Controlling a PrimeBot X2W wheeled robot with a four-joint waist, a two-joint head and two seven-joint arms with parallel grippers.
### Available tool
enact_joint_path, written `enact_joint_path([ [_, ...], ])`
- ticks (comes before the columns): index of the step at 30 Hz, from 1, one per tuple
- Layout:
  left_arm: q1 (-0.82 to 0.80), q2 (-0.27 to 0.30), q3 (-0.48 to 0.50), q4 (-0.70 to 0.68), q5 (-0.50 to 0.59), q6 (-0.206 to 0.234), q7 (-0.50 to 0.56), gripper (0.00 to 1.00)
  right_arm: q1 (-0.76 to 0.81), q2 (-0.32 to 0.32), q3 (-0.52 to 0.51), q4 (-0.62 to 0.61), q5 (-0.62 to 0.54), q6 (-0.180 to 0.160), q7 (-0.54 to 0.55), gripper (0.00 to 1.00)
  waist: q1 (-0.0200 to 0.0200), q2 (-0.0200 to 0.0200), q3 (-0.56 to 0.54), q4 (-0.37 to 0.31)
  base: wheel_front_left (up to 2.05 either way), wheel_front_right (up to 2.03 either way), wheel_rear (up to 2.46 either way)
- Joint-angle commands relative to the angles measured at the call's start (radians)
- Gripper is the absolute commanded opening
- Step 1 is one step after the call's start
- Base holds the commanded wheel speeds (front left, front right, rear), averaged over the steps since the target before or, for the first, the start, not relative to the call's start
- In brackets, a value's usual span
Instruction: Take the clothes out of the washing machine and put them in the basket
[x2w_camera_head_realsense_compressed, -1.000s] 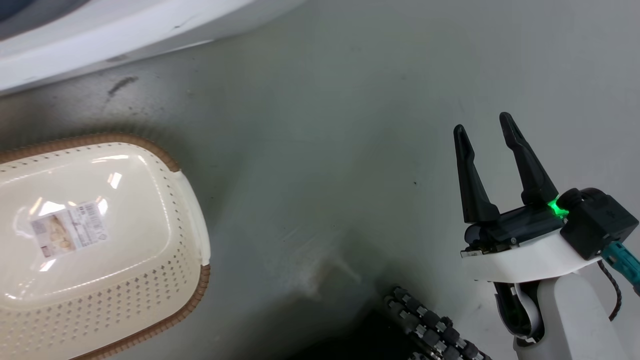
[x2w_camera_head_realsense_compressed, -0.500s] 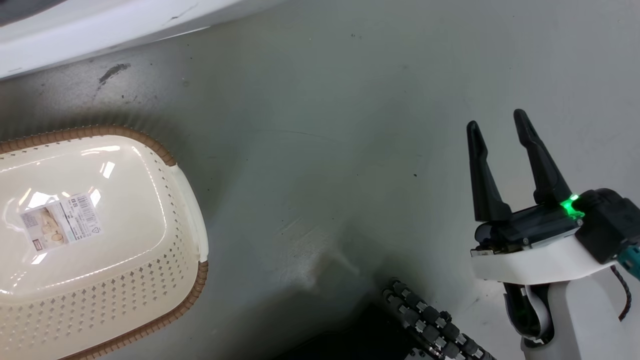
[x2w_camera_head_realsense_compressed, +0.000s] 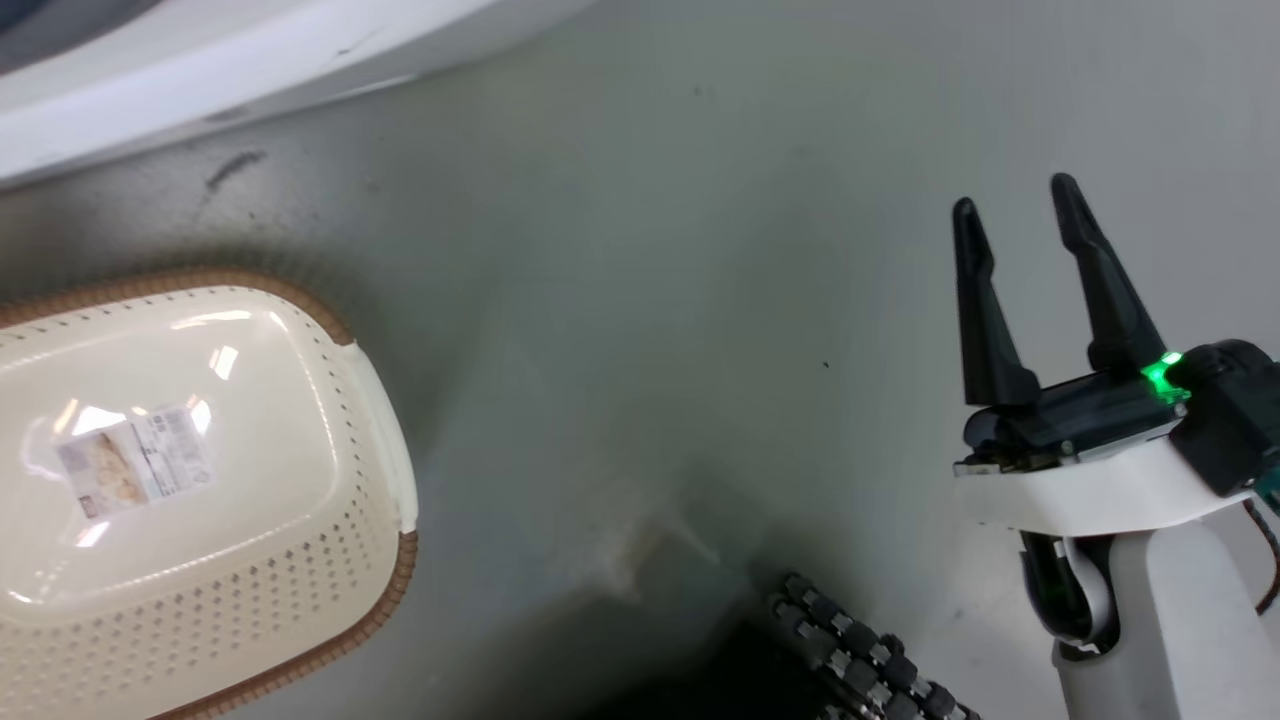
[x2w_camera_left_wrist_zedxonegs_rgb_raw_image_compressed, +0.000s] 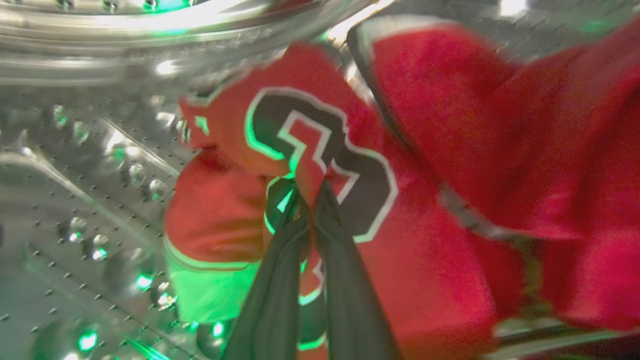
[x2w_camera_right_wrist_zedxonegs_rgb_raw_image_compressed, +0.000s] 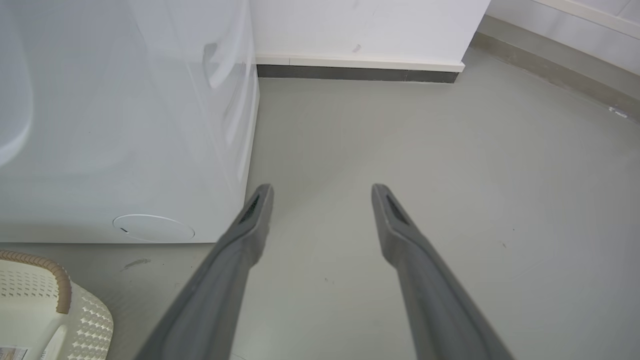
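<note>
**Head view.** Fingers (x2w_camera_head_realsense_compressed: 985, 320) of right gripper (x2w_camera_head_realsense_compressed: 1012, 195): two, long, dark, spread apart, nothing between them; near right, over bare grey floor (x2w_camera_head_realsense_compressed: 650, 300).
- Change over the last second: the gripper has shifted slightly farther and rightward. The cream-white perforated plastic oval basket with brown woven-look rim (x2w_camera_head_realsense_compressed: 300, 590), near left, sits where it did, apart from a small camera wobble.
- The basket holds no clothes; the task is judged to be at its first removal.
- Paper label (x2w_camera_head_realsense_compressed: 135, 465) on the basket bottom: picture and print present, too blurred to read.
- White edge of the large washing machine (x2w_camera_head_realsense_compressed: 200, 90): far left.

**Left wrist view.** Left gripper (x2w_camera_left_wrist_zedxonegs_rgb_raw_image_compressed: 309, 195): fingers pinched together on a fold of the bright red jersey (x2w_camera_left_wrist_zedxonegs_rgb_raw_image_compressed: 225, 120), inside the shiny perforated steel drum (x2w_camera_left_wrist_zedxonegs_rgb_raw_image_compressed: 75, 200).
- Legible: black white-edged "3"; a neighbouring digit is folded under.
- Further red cloth (x2w_camera_left_wrist_zedxonegs_rgb_raw_image_compressed: 500, 150) at right, possibly a second garment.

**Right wrist view.** Same fingers parted over the floor. The washing machine's plain white side is at left, no brand visible; a basket corner is near left.
</note>
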Motion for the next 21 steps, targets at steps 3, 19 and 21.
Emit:
enact_joint_path([
  [3,0.056,-0.048,0.01,0.024,-0.024,0.018,-0.113,0.0,-0.007,0.001,-0.032,0.012,-0.027,-0.001,-0.002,1.0,0.0,0.0,-0.077,0.035,0.0,0.0,0.0],
  [19,0.473,-0.255,0.066,0.157,-0.153,0.074,-0.732,0.0,0.067,0.0,-0.131,0.036,-0.177,-0.001,-0.002,1.0,0.0,0.0,-0.392,0.189,0.0,0.0,0.0],
  [21,0.546,-0.292,0.075,0.152,-0.162,0.097,-0.794,0.0,0.082,0.0,-0.151,0.041,-0.2,-0.001,-0.002,1.0,0.0,0.0,-0.441,0.215,0.0,0.0,0.0],
])
